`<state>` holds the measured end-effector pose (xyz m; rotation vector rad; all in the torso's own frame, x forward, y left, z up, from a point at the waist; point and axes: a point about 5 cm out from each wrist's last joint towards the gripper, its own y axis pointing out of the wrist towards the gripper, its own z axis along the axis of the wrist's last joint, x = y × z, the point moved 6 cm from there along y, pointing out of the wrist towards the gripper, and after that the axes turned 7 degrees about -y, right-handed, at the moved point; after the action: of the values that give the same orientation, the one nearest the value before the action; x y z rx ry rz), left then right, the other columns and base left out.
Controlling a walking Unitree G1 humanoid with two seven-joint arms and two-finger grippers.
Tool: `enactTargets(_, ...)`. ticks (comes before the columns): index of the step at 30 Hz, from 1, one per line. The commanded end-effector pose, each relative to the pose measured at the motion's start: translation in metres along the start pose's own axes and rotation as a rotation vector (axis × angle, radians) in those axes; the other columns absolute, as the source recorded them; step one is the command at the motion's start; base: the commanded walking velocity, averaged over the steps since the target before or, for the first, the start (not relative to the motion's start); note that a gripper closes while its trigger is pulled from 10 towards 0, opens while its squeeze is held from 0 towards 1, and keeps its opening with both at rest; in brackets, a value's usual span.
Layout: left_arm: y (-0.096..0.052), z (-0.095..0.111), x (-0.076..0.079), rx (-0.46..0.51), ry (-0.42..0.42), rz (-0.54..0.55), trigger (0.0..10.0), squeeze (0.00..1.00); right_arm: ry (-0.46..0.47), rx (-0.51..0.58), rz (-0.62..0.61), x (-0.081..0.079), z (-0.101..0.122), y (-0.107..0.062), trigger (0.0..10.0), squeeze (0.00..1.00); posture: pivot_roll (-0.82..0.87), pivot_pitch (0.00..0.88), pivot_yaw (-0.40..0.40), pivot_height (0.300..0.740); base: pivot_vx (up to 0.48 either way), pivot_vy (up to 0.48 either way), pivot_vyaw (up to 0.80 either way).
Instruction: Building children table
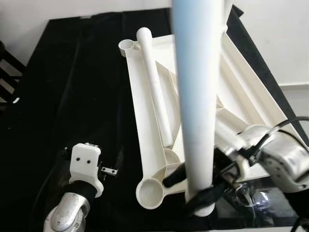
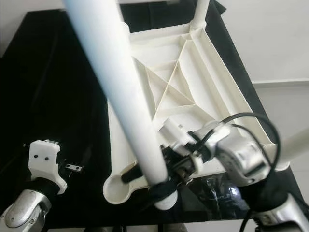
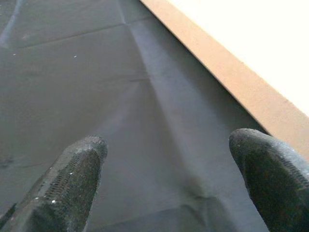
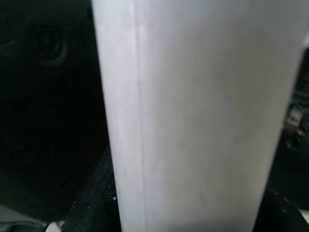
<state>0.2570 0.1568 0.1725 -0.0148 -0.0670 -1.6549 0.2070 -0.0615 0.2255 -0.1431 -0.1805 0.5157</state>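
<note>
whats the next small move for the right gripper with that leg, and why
Probably shift the table leg sideways over the empty corner socket of the upturned white tabletop and lower it in. The right gripper is shut on the leg's lower end, which sits just beside that socket, not in it. The left gripper is open above the black cloth, and another leg lies loose.

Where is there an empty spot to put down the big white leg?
The black cloth to the left of the upturned tabletop is bare, from the left gripper to the cloth's far edge. It is crowded on the tabletop: a loose leg lies there, and the right gripper holds another leg.
</note>
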Motion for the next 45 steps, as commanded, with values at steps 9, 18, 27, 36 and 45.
enactTargets(9,-0.006,-0.005,-0.011,-0.036,-0.023,0.077,10.0,0.0,-0.095,0.11,-0.058,0.022,0.032,0.008,10.0,0.0,-0.02,0.341,0.046,0.74,0.0,0.0,0.0)
enactTargets(18,-0.001,-0.009,-0.022,-0.039,-0.032,0.144,10.0,0.0,-0.151,0.059,-0.166,0.041,0.019,0.009,10.0,0.0,-0.01,0.288,0.029,0.74,0.0,0.0,0.0)
enactTargets(27,0.007,-0.005,-0.034,-0.022,-0.007,0.19,10.0,0.0,-0.18,0.018,-0.261,0.055,0.015,-0.004,10.0,0.0,-0.02,0.234,0.014,0.74,-0.085,0.0,0.0)
enactTargets(36,0.013,-0.004,-0.03,-0.015,-0.003,0.176,10.0,0.0,-0.208,0.023,-0.289,0.06,0.018,-0.005,10.0,0.0,-0.02,0.223,0.026,0.74,-0.057,0.0,0.0)
enactTargets(45,0.016,-0.004,-0.031,-0.013,0.002,0.174,10.0,0.0,-0.225,0.03,-0.313,0.066,0.02,-0.006,10.0,0.0,-0.01,0.217,0.03,0.74,0.0,0.0,0.0)
